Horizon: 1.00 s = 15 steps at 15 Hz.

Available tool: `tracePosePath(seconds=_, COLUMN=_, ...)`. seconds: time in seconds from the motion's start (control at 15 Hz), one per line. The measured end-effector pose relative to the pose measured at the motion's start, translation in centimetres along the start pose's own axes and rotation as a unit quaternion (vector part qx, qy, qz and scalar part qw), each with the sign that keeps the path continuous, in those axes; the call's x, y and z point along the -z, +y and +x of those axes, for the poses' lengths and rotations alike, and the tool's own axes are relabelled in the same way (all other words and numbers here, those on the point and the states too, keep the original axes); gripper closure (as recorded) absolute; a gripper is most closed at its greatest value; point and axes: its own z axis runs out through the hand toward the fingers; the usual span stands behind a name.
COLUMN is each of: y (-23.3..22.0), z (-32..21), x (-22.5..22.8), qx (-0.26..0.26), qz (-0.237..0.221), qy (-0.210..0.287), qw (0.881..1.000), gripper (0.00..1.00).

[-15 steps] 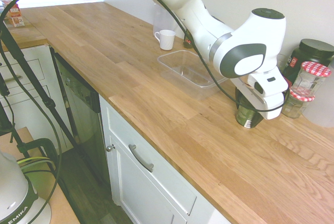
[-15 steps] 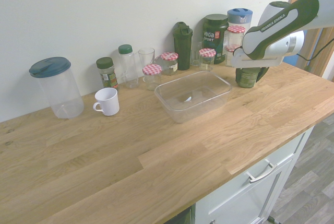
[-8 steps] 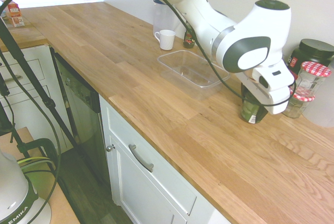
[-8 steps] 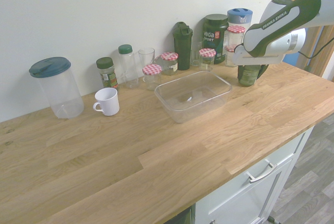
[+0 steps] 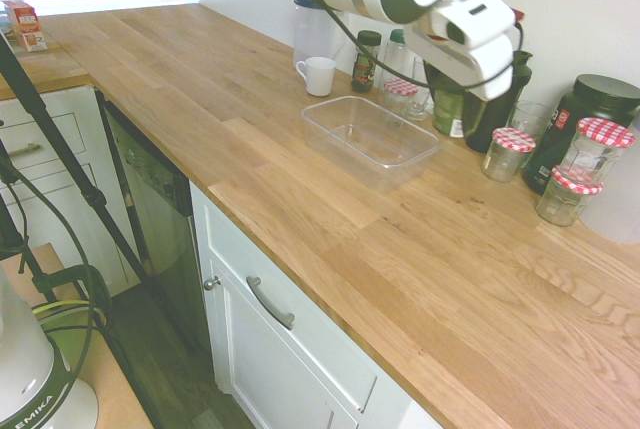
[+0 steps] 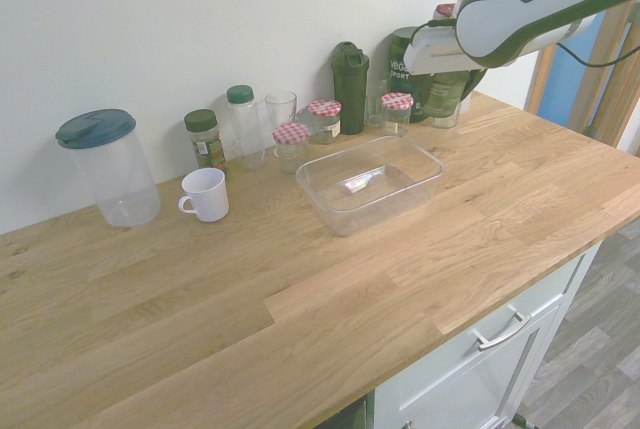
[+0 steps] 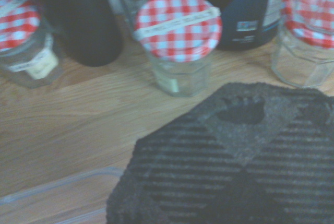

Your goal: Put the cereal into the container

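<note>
Off the surface (image 6: 250,299), has just lifted the jar (image 5: 448,112) clamped in the pincer (image 6: 447,87), so should next seek the tray (image 6: 345,217).

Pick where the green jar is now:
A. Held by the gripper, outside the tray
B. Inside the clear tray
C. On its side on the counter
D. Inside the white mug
A: the green jar is in the gripper, raised above the counter, and both exterior views show it outside the clear tray.
</note>
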Motion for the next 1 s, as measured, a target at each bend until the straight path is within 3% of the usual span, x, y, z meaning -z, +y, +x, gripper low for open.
tracePosePath(seconds=0.27, y=-2.6, z=-9.2, x=1.6, qx=0.037, qz=-0.003, qy=-0.001, qw=0.999, gripper=1.0)
tracePosePath(seconds=0.6, y=-3.9, z=-16.7, x=-1.3, qx=0.063, qz=-0.023, qy=-0.013, qw=0.998, gripper=1.0)
tracePosePath(seconds=1.0, y=-5.2, z=-16.6, x=-6.7, qx=0.054, qz=-0.044, qy=-0.019, qw=0.997, gripper=1.0)
